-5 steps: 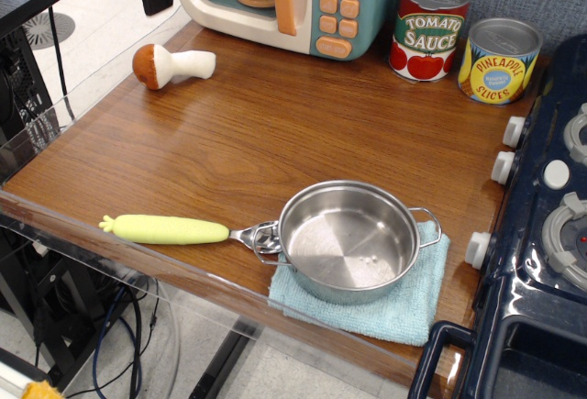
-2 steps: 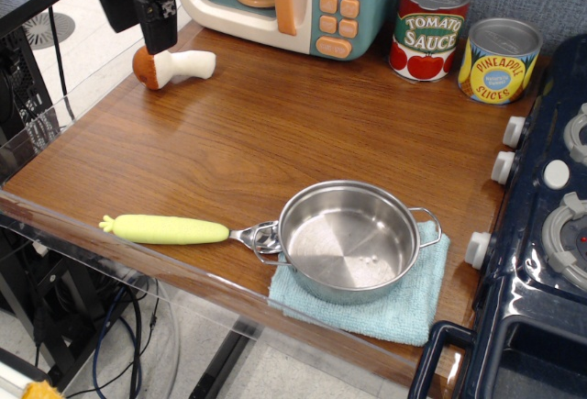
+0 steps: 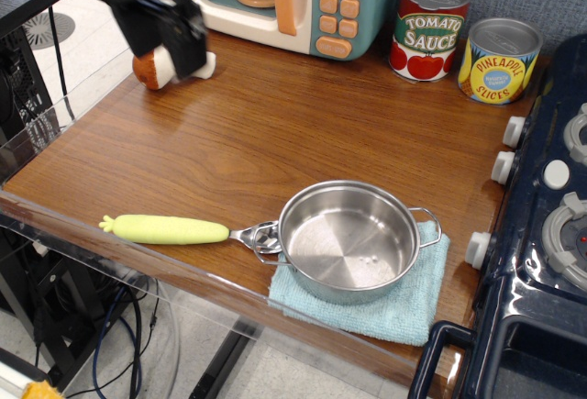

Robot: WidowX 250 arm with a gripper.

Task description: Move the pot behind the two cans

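At the near edge of the wooden worktop [image 3: 275, 133], the stainless-steel pot [image 3: 348, 240] sat on a light blue cloth [image 3: 404, 307], with a yellow-handled utensil [image 3: 165, 229] lying just to its left, its metal end touching the pot. Far back on the right stood the Tomato Sauce can [image 3: 431, 27] and the shorter Pineapple Slices can [image 3: 499, 60], side by side, well apart from the pot. At the far left, the blurred black claw [image 3: 179, 41] hung over a toy mushroom [image 3: 151, 67] beside the toy microwave [image 3: 293, 0]; whether it was wide or narrow could not be told.
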